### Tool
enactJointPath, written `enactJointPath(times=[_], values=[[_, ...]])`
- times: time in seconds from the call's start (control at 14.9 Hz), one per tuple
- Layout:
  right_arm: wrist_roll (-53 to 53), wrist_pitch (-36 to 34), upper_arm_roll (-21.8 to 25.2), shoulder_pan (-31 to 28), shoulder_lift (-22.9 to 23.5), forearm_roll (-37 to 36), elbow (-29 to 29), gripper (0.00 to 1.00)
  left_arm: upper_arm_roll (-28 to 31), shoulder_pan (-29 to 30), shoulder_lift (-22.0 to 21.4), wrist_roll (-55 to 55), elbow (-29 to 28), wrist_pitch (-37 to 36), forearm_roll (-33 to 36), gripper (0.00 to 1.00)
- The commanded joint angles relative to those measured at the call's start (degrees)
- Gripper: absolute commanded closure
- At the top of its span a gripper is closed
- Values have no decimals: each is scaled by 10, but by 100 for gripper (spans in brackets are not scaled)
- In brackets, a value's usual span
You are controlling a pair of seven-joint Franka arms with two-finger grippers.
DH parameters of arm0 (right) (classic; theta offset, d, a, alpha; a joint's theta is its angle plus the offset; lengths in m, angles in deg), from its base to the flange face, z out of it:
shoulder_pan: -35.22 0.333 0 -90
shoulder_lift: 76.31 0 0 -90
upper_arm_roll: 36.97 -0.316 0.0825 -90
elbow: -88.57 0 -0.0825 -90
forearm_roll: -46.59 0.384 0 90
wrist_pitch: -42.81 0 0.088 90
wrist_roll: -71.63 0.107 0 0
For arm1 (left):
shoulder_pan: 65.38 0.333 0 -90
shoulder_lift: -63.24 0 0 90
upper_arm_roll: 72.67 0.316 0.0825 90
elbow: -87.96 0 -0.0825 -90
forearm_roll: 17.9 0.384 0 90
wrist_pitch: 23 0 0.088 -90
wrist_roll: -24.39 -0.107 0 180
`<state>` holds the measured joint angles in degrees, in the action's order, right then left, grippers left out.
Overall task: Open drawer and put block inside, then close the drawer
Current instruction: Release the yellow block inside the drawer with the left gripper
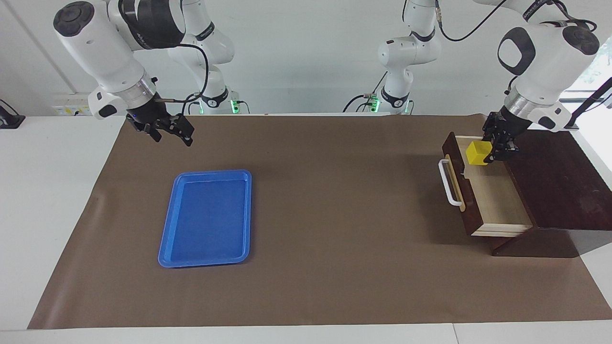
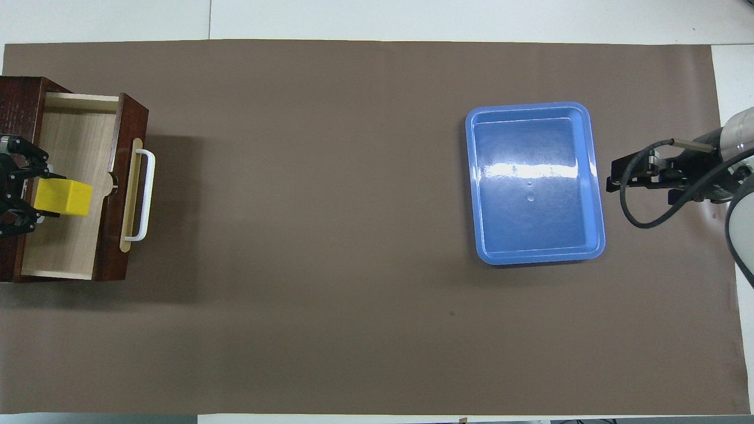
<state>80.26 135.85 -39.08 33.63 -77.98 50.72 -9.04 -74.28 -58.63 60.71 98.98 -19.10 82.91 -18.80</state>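
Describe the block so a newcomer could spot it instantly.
At the left arm's end of the table stands a dark wooden box with its drawer pulled open. The left gripper holds the block over it: a small yellow cube, the only yellow thing.

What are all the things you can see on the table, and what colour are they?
drawer: one, dark brown front with a white bar handle, pale wood inside, pulled open from its box at the left arm's end of the table.
box: one, dark brown wood, holds the drawer.
block: one, bright yellow, held over the open drawer.
tray: one, blue, flat on the mat toward the right arm's end.
mat: one, brown, covers the white table.
left gripper: one, black, shut on the block over the drawer.
right gripper: one, black, open, raised over the mat near the tray, moving away from it.
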Motion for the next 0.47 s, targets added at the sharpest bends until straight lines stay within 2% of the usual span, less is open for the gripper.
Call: enactJointPath(times=[0.0, 0.13, 0.4], values=[[-104, -5, 5, -5, -16, -30, 11, 0, -7, 27, 0, -19, -32, 45, 3, 100], [-187, -5, 10, -6, -5, -61, 38, 0, -7, 30, 1, -18, -64, 84, 3, 100], [-223, 8, 5, -25, -2, -63, 40, 0, -7, 34, -2, -11, -108, 109, 3, 100]])
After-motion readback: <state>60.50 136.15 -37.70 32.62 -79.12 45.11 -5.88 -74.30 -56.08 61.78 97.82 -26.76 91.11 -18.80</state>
